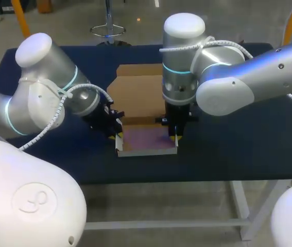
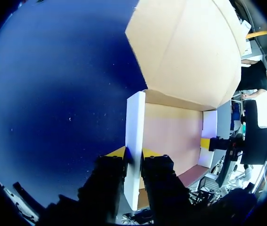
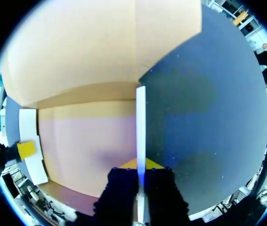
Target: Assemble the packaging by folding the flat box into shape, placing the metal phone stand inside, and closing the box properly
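Observation:
The cardboard box [image 1: 147,140] lies open on the dark blue table, its brown lid flap [image 1: 135,85] spread flat toward the far side. My left gripper [image 1: 117,135] stands at the box's left side; in the left wrist view this gripper [image 2: 134,153] is closing on the upright white left wall [image 2: 134,117]. My right gripper [image 1: 174,136] stands at the opposite side, and in the right wrist view it [image 3: 141,165] pinches the thin right wall [image 3: 141,117]. The box floor [image 3: 86,146] is bare. No metal phone stand shows in any view.
The table [image 1: 233,146] stretches well beyond the box to the right and front. Both arms lean in over it from their own sides. The front edge runs just below the box.

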`<action>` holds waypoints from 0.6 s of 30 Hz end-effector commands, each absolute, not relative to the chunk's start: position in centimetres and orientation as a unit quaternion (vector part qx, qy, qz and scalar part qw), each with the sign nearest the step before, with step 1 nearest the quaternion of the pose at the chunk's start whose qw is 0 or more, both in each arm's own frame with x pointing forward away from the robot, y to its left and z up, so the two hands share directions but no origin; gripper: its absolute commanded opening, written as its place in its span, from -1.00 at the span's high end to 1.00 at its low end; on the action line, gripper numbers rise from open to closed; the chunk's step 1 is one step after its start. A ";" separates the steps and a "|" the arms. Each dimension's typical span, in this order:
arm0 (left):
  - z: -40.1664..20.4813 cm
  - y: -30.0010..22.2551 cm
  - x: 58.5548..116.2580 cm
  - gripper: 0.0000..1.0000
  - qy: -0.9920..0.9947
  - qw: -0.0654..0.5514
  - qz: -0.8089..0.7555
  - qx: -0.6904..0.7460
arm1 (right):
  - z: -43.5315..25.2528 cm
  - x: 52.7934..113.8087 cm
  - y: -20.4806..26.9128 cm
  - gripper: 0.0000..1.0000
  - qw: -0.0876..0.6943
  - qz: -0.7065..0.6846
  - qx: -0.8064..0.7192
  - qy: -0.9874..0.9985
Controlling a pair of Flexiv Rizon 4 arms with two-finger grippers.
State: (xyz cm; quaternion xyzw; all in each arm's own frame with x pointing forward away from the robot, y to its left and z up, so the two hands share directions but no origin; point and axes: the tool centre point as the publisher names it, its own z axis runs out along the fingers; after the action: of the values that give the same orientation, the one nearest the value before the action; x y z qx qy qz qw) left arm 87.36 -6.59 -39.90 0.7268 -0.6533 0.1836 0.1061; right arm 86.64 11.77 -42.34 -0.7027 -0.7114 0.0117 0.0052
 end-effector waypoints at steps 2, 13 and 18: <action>-40.2 -6.9 87.8 0.65 -0.662 0.041 0.103 0.741 | -42.4 86.7 12.0 1.00 0.005 0.015 -0.703 -0.711; -40.7 -7.0 88.0 0.65 -0.674 0.018 0.068 0.735 | -42.4 86.7 12.0 1.00 0.005 0.015 -0.703 -0.711; -41.1 -7.1 88.0 0.64 -0.682 0.006 0.054 0.729 | -42.4 86.7 12.0 1.00 0.005 0.015 -0.703 -0.711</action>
State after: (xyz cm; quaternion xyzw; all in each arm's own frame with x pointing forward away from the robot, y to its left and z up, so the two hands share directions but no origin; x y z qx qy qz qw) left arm 87.57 -6.56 -40.39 0.7194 -0.6779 0.1306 0.0770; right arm 86.64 11.78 -42.33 -0.7027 -0.7114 0.0118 0.0053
